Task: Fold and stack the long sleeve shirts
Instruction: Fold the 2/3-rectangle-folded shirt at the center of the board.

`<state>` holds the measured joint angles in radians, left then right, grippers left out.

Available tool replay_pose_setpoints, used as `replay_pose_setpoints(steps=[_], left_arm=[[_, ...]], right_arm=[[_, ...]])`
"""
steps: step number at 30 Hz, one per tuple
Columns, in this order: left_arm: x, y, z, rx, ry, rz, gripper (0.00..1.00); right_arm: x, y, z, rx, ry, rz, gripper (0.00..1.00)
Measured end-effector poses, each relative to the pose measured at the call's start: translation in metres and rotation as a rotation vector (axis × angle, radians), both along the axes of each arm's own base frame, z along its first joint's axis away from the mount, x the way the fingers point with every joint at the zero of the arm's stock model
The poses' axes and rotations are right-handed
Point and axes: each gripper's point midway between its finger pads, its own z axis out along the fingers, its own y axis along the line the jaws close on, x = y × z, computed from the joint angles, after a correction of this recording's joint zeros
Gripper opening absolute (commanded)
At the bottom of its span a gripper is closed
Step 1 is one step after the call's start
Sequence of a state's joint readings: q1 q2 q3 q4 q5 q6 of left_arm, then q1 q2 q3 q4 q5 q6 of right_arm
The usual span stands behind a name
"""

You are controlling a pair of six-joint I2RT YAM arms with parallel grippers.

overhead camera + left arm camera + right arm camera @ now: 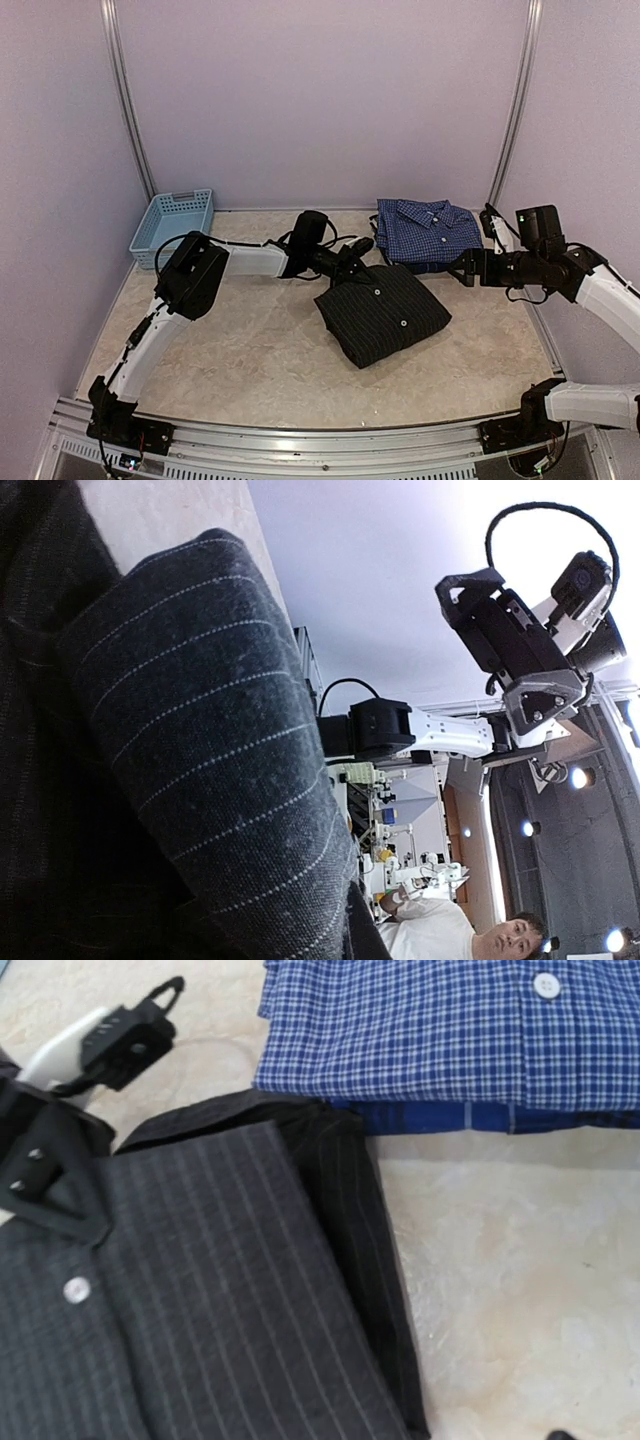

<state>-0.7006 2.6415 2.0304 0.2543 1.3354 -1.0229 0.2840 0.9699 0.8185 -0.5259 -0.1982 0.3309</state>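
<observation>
Three folded shirts lie on the table [250,350], the black one not yet stacked. The black shirt [385,312] sits right at the left gripper [352,250], which is closed. Pinstriped cloth fills its wrist view, so it appears to pinch a fold at the shirt's collar end. The right gripper [466,266] hangs with its jaws wide and nothing between them. The black shirt is just beside and below its fingertips, on the side toward the other arm. The blue check shirt [428,230] is just beyond them, and its near edge touches the black shirt's far corner.

All three shirts are probably light, soft and limp, with nothing stiff in them but the small buttons. Lifted by one pinched corner, the black bundle would likely sag and spill its folds. A safer hold seems to be at two opposite edges, one per gripper, with each jaw pair biting through all the layers at a folded edge rather than a loose flap. The cloth should slide easily over the smooth tabletop.
</observation>
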Motion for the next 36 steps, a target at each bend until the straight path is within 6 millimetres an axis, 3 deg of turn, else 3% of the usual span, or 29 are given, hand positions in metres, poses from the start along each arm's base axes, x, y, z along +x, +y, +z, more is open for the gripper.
replay_pose_setpoints(steps=[3,5,6,9,12,13,14,16,20,27,31,36], left_arm=[[0.013,0.005,-0.015,0.019,0.015,0.03,0.23],[0.021,0.007,-0.021,0.03,0.013,0.051,0.45],[0.027,0.008,-0.022,0.03,0.003,0.063,0.52],[0.043,0.014,-0.025,0.042,-0.024,0.107,0.61],[0.061,0.025,-0.031,0.062,-0.058,0.164,0.76],[0.07,0.03,-0.035,0.071,-0.073,0.189,0.92],[0.072,0.032,-0.036,0.073,-0.079,0.195,0.98],[0.081,0.039,-0.039,0.089,-0.09,0.224,0.99],[0.095,0.046,-0.026,0.086,-0.158,0.271,0.99],[0.1,0.054,0.004,0.096,-0.299,0.338,0.99],[0.094,0.074,0.029,0.162,-0.398,0.434,0.99],[0.079,0.117,0.053,0.318,-0.527,0.624,0.99]], right_arm=[[-0.002,0.001,0.0,0.007,-0.001,0.004,0.93],[-0.004,0.001,-0.001,0.01,0.001,0.007,0.92],[-0.005,0.001,-0.003,0.01,0.005,0.008,0.92],[-0.006,0.002,-0.004,0.014,0.01,0.011,0.92],[-0.007,0.002,-0.005,0.018,0.012,0.015,0.92],[-0.007,0.003,-0.006,0.02,0.015,0.017,0.91],[-0.008,0.003,-0.007,0.021,0.018,0.018,0.91],[-0.009,0.004,-0.011,0.025,0.025,0.022,0.9],[-0.013,0.006,-0.025,0.04,0.059,0.028,0.89],[-0.017,0.013,-0.048,0.061,0.111,0.043,0.9],[-0.015,0.025,-0.059,0.064,0.132,0.071,0.94],[-0.005,0.041,-0.075,0.06,0.167,0.106,0.97]])
